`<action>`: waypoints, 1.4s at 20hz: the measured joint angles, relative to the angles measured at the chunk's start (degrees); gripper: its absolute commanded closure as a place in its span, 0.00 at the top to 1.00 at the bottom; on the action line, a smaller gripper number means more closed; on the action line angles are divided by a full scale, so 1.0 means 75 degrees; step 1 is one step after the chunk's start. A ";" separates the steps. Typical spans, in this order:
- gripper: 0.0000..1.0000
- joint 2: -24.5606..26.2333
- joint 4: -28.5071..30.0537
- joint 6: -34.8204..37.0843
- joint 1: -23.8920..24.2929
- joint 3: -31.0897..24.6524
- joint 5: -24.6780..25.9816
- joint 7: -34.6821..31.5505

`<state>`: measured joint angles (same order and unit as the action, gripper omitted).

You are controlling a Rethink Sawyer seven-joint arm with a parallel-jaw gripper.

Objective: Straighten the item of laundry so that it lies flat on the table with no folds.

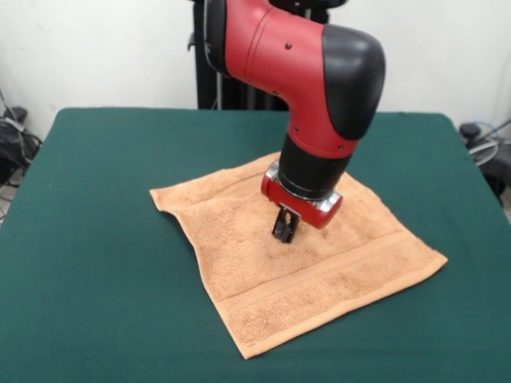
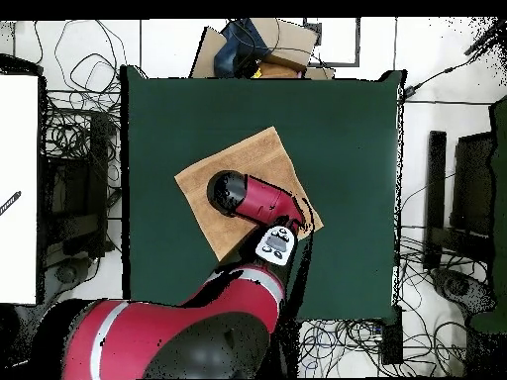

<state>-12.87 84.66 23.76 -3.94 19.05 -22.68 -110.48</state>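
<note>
While the towel lies spread near the middle of the table, turned diamond-wise to the table's edges, the gripper stands directly above its central area, tips just over or touching the pile; which, cannot be told. Fingers: dark, narrow, seen as one block in the front view and hidden under the arm in the overhead view, and they are closed together. Cloth condition: largely flat, woven band visible along the near edges; one ridge or slight fold runs along the side at the picture's left in the front view. Step in hand, as judged: late smoothing. Next move calls for drawing that rippled edge outward without dragging the whole cloth.
</note>
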 measured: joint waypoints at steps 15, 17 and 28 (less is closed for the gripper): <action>0.00 0.0505 -0.0856 0.0716 -0.0494 0.0533 -0.0607 0.0000; 0.00 0.0524 -0.0899 0.0715 -0.0519 0.0544 -0.0653 0.0000; 0.00 0.0444 -0.0787 0.0540 -0.0439 0.0405 -0.0750 0.0000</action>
<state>-9.54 78.76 27.81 -7.23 22.08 -28.31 -110.48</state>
